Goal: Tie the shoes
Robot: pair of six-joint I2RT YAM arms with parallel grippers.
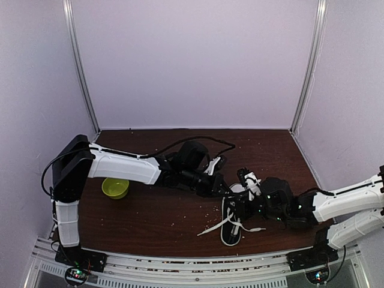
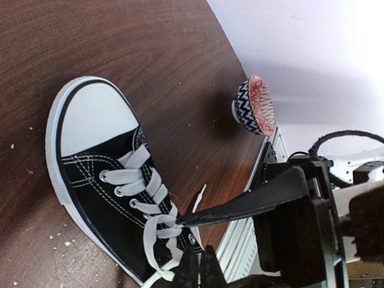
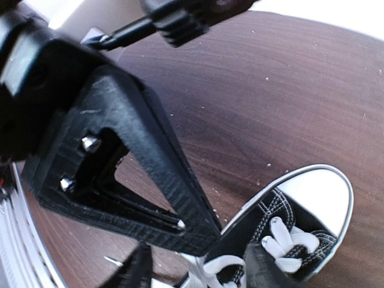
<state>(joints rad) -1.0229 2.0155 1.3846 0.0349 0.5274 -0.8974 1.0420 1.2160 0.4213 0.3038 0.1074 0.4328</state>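
A black low-top shoe [image 1: 230, 233] with a white toe cap [image 2: 90, 120] lies on the dark wooden table between the two arms. Its white laces [image 1: 211, 228] trail loose to both sides. My left gripper [image 2: 199, 268] sits at the shoe's top eyelets, shut on a strand of the lace [image 2: 147, 240]. In the top view it [image 1: 223, 191] hangs at the shoe's left side. My right gripper [image 3: 201, 270] is open, its fingers straddling the laces near the shoe's tongue [image 3: 288, 246]. One of its fingers [image 2: 240, 207] reaches to the lace crossing in the left wrist view.
A yellow-green bowl [image 1: 115, 187] stands by the left arm. A blue-and-white patterned bowl [image 2: 255, 107] with a red inside stands beyond the shoe. The metal rail [image 2: 246, 246] marks the table's near edge. Pale crumbs dot the wood, and white walls enclose the table.
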